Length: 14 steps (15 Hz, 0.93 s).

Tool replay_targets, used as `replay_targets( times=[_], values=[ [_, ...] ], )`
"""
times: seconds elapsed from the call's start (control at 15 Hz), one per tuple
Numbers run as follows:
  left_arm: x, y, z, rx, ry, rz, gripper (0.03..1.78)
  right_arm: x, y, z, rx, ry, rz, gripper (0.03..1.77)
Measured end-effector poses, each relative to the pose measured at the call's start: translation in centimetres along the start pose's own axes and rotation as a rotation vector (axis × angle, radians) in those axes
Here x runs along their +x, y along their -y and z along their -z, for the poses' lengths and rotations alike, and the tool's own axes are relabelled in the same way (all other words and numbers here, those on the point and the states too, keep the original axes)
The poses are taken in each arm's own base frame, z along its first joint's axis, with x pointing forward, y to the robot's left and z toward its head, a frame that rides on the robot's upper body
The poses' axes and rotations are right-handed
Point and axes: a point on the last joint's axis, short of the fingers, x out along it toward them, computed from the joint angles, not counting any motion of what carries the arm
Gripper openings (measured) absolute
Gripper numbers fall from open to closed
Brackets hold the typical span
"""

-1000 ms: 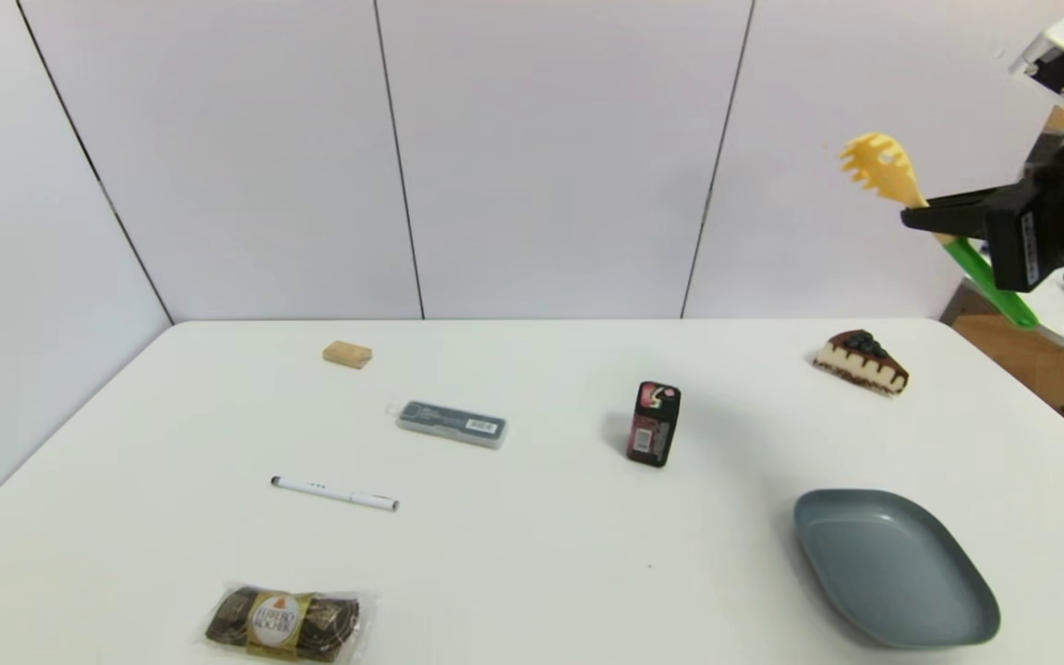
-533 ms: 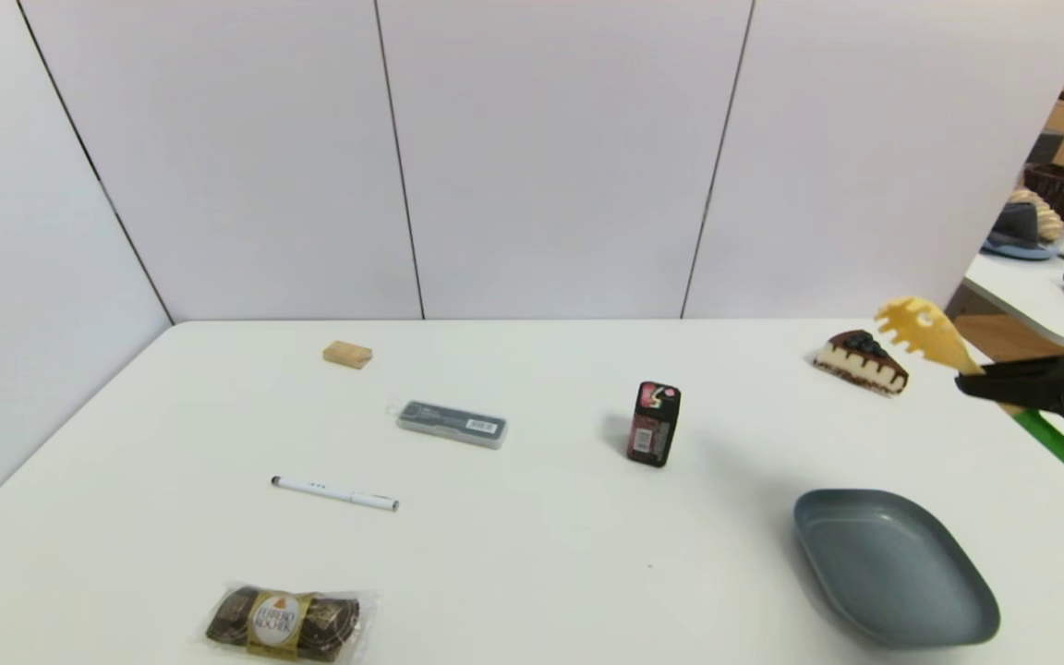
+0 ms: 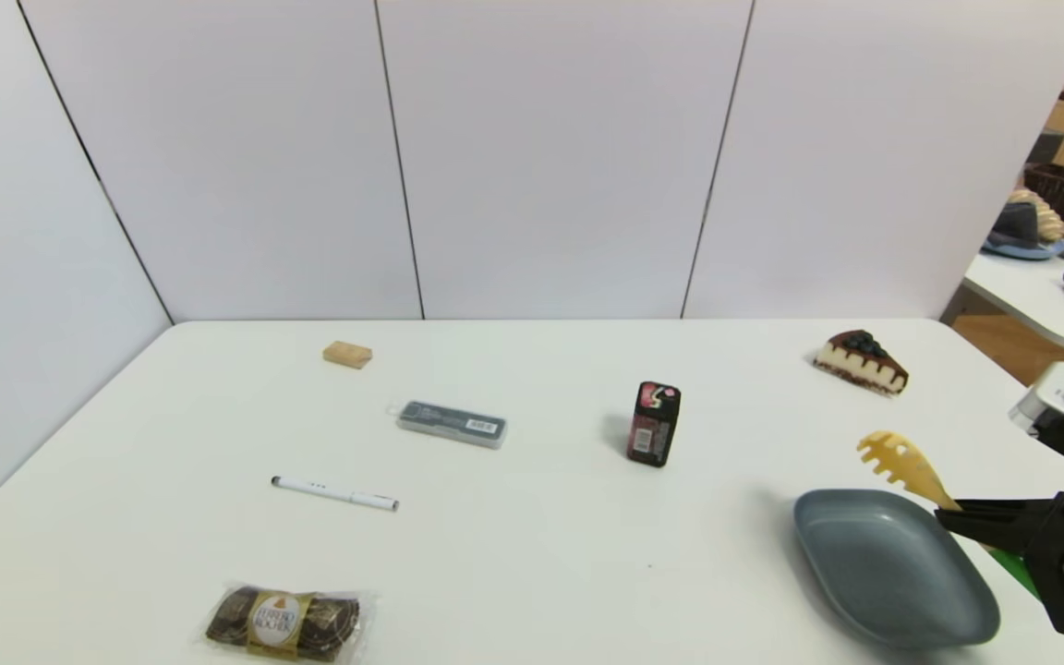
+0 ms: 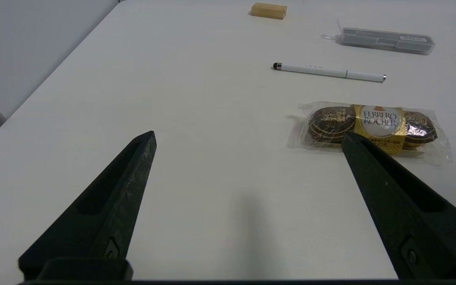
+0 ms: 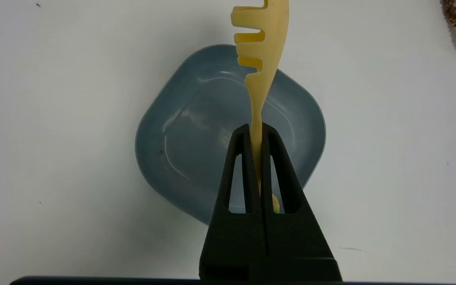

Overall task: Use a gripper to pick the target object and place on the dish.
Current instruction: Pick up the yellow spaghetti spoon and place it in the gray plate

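My right gripper is shut on the yellow neck of the spaghetti server, holding it in the air over the right side of the grey-blue dish at the table's near right. The toothed pale yellow head points up and to the left; a bit of green handle shows below the fingers. In the right wrist view the gripper clamps the server directly above the dish. My left gripper is open over bare table at the near left, out of the head view.
A chocolate pack, a white pen, a grey case, a tan block, a small red-black box and a cake slice lie on the white table. A second table stands at the far right.
My right gripper has come down from high at the far right with the spaghetti server, moving toward me, and now hangs just over the dish. Nothing else moved.
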Motion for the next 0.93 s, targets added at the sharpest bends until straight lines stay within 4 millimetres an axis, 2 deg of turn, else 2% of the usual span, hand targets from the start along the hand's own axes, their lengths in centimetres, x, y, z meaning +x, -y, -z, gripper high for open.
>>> replay_targets(
  times=[0.4, 0.93],
  values=[
    [0.0, 0.0, 0.0, 0.000, 0.000, 0.000, 1.69, 2.1, 0.4, 0.3, 0.010, -0.072, -0.036, 0.05],
    [0.0, 0.0, 0.0, 0.000, 0.000, 0.000, 1.69, 3.2, 0.7, 0.1, 0.009, -0.080, -0.046, 0.05]
  ],
)
